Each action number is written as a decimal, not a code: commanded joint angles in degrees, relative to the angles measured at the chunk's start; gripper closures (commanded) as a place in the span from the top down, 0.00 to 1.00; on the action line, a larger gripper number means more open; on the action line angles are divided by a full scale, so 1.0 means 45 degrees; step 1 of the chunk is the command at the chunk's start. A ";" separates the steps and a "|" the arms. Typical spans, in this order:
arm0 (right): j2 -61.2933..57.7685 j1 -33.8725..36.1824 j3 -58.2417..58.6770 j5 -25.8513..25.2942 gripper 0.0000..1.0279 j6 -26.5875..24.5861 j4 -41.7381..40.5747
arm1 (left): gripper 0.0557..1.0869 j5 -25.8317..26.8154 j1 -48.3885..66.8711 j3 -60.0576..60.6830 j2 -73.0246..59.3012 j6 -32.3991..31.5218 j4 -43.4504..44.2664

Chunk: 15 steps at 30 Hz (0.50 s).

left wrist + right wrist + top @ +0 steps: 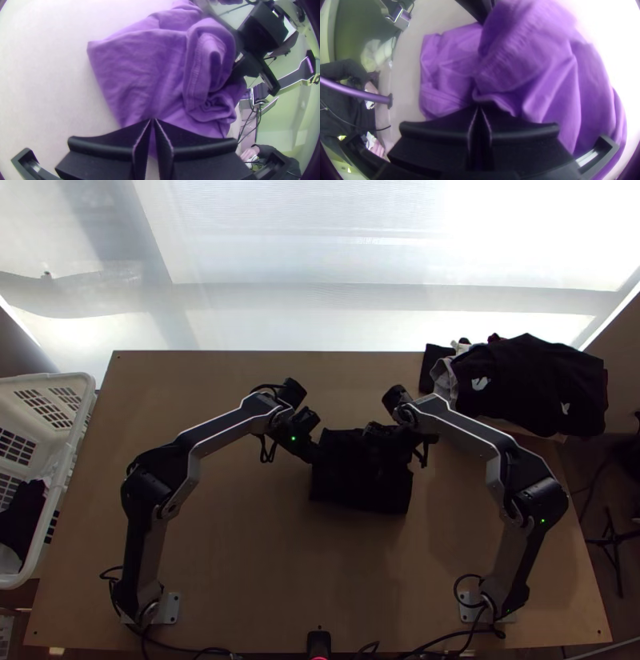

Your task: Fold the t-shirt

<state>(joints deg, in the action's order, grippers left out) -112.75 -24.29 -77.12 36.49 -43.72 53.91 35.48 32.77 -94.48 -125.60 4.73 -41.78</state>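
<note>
The dark t-shirt (344,490) lies around the middle of the counter (232,572), slightly toward its right edge. It forms a compact bundle of several layers: one part is a flat, lightly creased panel with a straight edge and a corner, while beside it the cloth is bunched and rises in a rounded loop with a stitched seam along it.

The left tool (318,458) is at the side of the bundle facing the counter's left edge. Its fingers (110,141) are closed, their tips over the cloth near its border; whether any fabric is pinched between them I cannot tell.

The right tool (370,434) is at the bundle's side toward the far edge, its fingers (520,130) closed on a raised fold of the t-shirt, from which the fabric hangs in soft pleats.

At the counter's far right corner sits a heap of mostly dark clothes (536,380), with some grey and white among them. Beside the left edge stands a white basket (56,500) with dark and pale cloth (22,516) inside.
</note>
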 commanded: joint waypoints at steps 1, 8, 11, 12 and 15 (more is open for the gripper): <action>0.1423 0.2528 0.1767 -0.1136 0.03 -0.0987 0.0696 | 0.17 -0.0366 0.0217 -0.0255 -0.0155 0.0101 -0.0013; 0.3747 0.6278 0.2314 -0.1585 0.03 -0.3135 0.3079 | 0.16 -0.0503 0.0412 -0.0353 -0.0214 0.0277 -0.0071; 0.4684 0.7156 0.1767 -0.1722 0.03 -0.3584 0.4172 | 0.17 -0.0522 0.0529 -0.0353 -0.0194 0.0335 -0.0149; 0.4977 0.7352 0.1513 -0.1722 0.03 -0.3623 0.4465 | 0.17 -0.0522 0.0568 -0.0353 -0.0175 0.0394 -0.0208; 0.5719 0.7567 0.0654 -0.1683 0.03 -0.3604 0.5071 | 0.17 -0.0522 0.0646 -0.0353 -0.0097 0.0511 -0.0266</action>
<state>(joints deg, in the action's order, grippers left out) -95.07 2.55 -69.82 29.32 -57.30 69.78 33.15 34.74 -95.90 -126.34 6.09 -42.11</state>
